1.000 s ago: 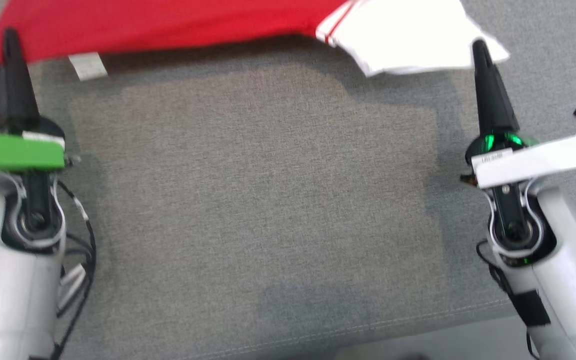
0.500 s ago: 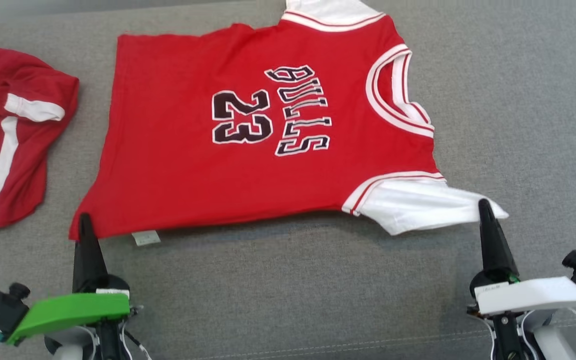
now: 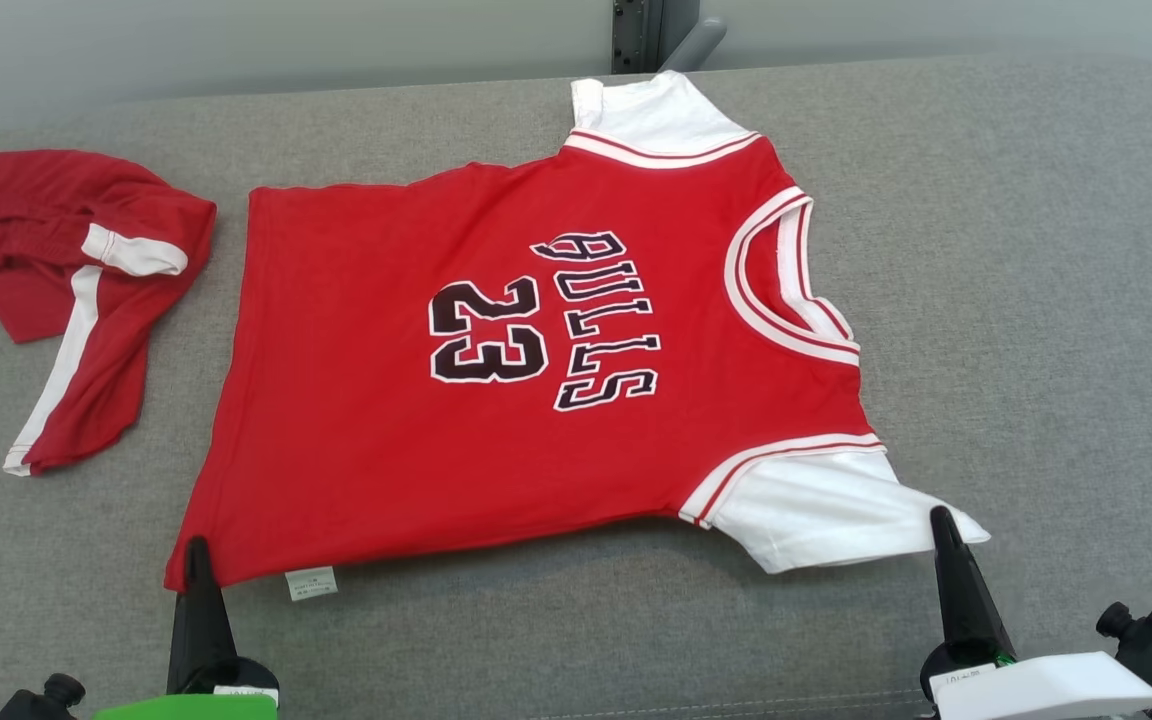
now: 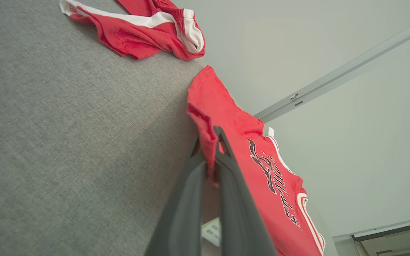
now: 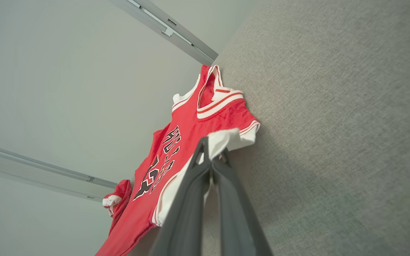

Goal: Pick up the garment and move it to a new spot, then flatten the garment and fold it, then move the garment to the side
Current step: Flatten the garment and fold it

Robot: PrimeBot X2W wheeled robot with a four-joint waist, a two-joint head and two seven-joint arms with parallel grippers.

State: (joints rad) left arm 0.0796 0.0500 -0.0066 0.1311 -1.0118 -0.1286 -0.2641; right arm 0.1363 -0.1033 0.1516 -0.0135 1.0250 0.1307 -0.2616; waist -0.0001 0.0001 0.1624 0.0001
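The garment [image 3: 536,350] is a red jersey with white sleeves, spread face up on the grey padded surface [image 3: 1036,300]. My left gripper [image 3: 198,545] is shut on its near hem corner, and in the left wrist view the red cloth [image 4: 247,160] is pinched between the fingertips of that gripper [image 4: 214,137]. My right gripper [image 3: 939,515] is shut on the tip of the near white sleeve [image 3: 826,515]. The right wrist view shows the white sleeve [image 5: 226,137] pinched in this gripper [image 5: 212,147]. The near edge casts a shadow on the surface.
A crumpled pair of red shorts [image 3: 76,270] with white stripes lies at the far left, a little apart from the jersey. A dark post [image 3: 636,35] stands behind the surface's back edge. Bare grey surface stretches to the right of the jersey.
The head camera has tilted up, so the whole jersey and the shorts have come into the picture. Both grippers keep their hold on the near corners.
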